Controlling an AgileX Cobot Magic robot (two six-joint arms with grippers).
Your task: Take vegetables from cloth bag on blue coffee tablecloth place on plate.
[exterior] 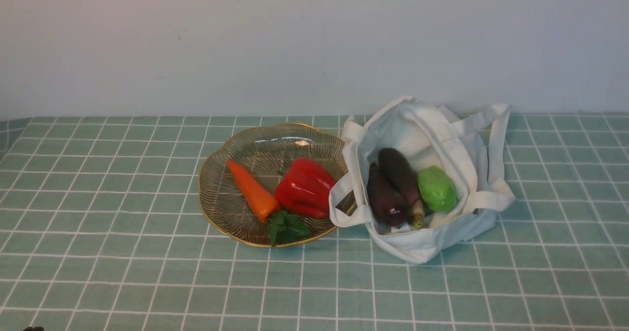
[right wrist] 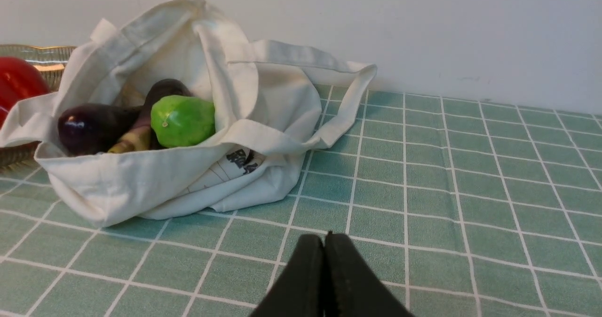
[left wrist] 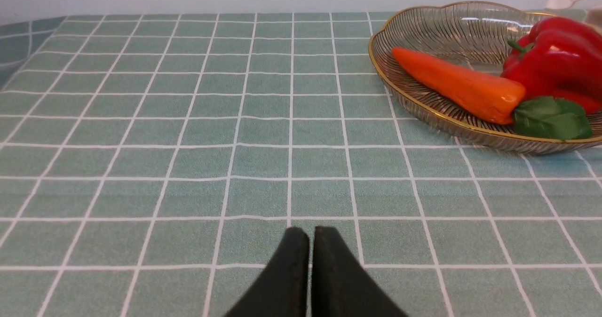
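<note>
The white cloth bag (exterior: 432, 174) lies open on the teal checked tablecloth (exterior: 123, 262), right of the gold-rimmed glass plate (exterior: 221, 213). Inside the bag lie two dark purple eggplants (exterior: 393, 188) and a light green lumpy vegetable (exterior: 436, 189). On the plate lie an orange carrot (exterior: 253, 191) with green leaves and a red bell pepper (exterior: 305, 187). My left gripper (left wrist: 311, 234) is shut and empty, low over the cloth, short of the plate (left wrist: 423, 103). My right gripper (right wrist: 324, 239) is shut and empty, short of the bag (right wrist: 141, 185). Neither gripper shows in the front view.
A plain pale wall runs behind the table. The bag's strap handles (exterior: 496, 139) spread to its right. The bag's left edge touches the plate's right rim. The tablecloth's left edge folds down at the far left (exterior: 7, 134).
</note>
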